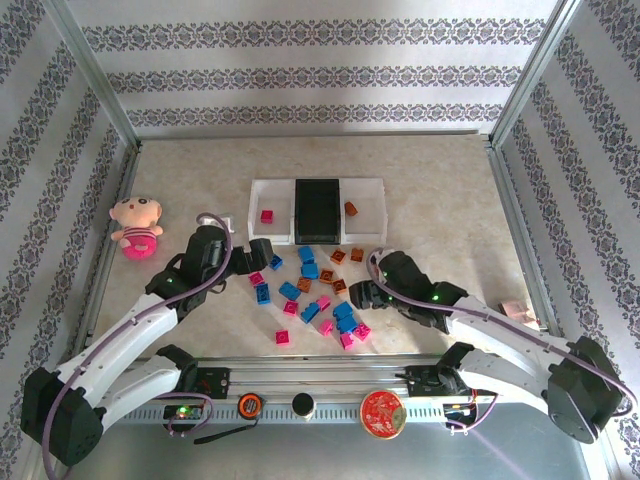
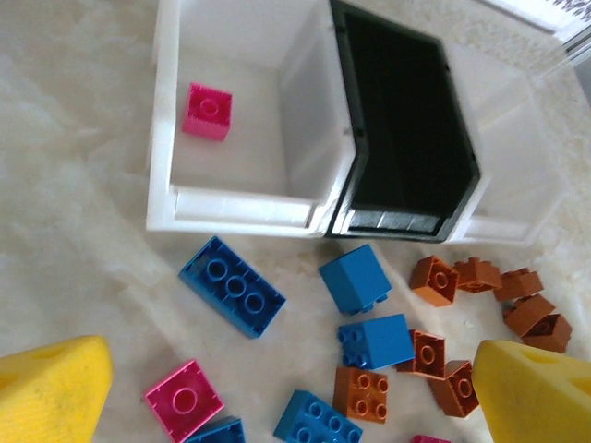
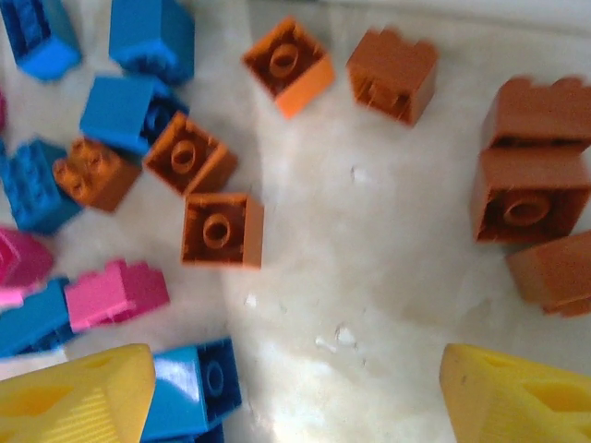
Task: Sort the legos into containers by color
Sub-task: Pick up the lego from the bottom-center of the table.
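**Lego bricks [image 1: 310, 270] lie scattered on the tabletop [image 1: 450, 200] beneath two robot arms [image 1: 140, 320].**

The left fingers [image 2: 51, 397] and the right fingers [image 3: 78, 401] both stand wide apart, gripping nothing, low over the pink, blue and orange-brown bricks strewn just in front of the joined trays [image 1: 290, 240]. One pink brick [image 1: 267, 215] sits in the left white tray [image 1: 256, 200] and one orange-brown brick [image 1: 351, 208] in the right white tray [image 1: 375, 195], with the black tray [image 1: 318, 205] between them.
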Motion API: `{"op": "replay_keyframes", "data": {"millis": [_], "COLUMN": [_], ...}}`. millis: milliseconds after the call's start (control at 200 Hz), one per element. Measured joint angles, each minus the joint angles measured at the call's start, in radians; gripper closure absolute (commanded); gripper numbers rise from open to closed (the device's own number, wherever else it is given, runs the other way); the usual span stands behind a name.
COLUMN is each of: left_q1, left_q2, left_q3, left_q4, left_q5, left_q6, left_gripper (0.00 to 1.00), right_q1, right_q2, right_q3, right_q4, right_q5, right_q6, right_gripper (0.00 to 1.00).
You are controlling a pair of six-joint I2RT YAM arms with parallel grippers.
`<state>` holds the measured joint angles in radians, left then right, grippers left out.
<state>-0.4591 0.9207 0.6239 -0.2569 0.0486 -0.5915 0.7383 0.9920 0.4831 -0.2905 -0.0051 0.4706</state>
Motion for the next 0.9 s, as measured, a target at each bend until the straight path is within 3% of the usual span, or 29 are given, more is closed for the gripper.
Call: {"op": "replay_keyframes", "data": {"millis": [230, 660, 899], "left_q1": [0.0, 0.0, 0.0], "left_q2": [0.0, 0.032, 0.033], "left_q3": [-0.042, -0.042, -0.042], "left_q4": [0.0, 0.001, 0.001], "left_q5": [0.003, 0.003, 0.003], "left_q6": [-0.034, -0.045, -0.045], "left_gripper": [0.0, 0.0, 0.0], "right_q1": [0.143, 0.552, 0.592], "right_q2": [0.068, 0.079, 0.185], "right_q3": [0.0, 0.078, 0.107], "right_q4": [-0.095, -0.262, -0.3], "right_q5": [-0.003, 0.033, 0.039], "right_q6": [0.011, 0.169, 0.213], "right_gripper": [0.3, 0.36, 0.37]}}
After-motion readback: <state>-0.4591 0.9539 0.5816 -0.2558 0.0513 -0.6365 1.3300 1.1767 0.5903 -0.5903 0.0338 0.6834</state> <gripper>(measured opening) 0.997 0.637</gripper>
